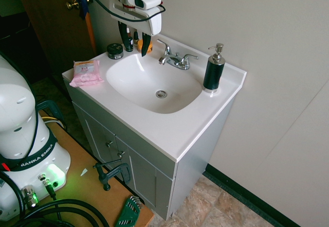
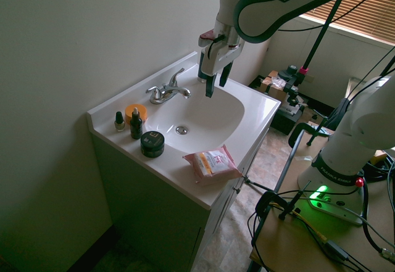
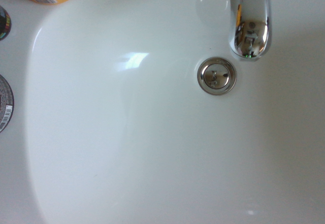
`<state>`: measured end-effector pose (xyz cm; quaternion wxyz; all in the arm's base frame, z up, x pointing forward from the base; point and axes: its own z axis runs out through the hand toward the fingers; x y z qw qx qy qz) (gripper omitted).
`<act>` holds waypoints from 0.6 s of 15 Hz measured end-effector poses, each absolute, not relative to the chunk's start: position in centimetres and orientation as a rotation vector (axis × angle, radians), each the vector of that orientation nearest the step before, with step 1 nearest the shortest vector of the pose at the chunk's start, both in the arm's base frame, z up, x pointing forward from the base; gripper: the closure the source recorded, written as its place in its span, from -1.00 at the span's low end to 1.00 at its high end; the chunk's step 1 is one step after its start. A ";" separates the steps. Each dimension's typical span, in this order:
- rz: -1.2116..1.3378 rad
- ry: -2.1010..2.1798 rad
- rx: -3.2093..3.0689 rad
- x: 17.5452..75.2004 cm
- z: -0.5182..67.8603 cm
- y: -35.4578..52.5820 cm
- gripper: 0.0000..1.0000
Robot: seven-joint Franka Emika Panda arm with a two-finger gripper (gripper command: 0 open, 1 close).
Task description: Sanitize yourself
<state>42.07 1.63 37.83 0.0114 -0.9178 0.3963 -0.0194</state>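
The arm [image 2: 290, 4] reached over the sink [image 1: 154, 77], and its gripper [image 1: 134, 41] hung above the basin, pointing straight down, fingers spread wide and holding nothing. To its left in the first exterior view lay a pink wipes pack [image 1: 86, 72] and a dark jar [image 1: 114, 51] on the counter. Just behind it stood an orange tub [image 2: 136, 113]. Right of it stood the faucet [image 1: 175, 58], the drain [image 1: 161, 93] lower down, and well beyond, the soap pump [image 1: 214, 70].
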 end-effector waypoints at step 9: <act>-0.176 1.318 -2.805 45.0 39.5 1.0 -1.00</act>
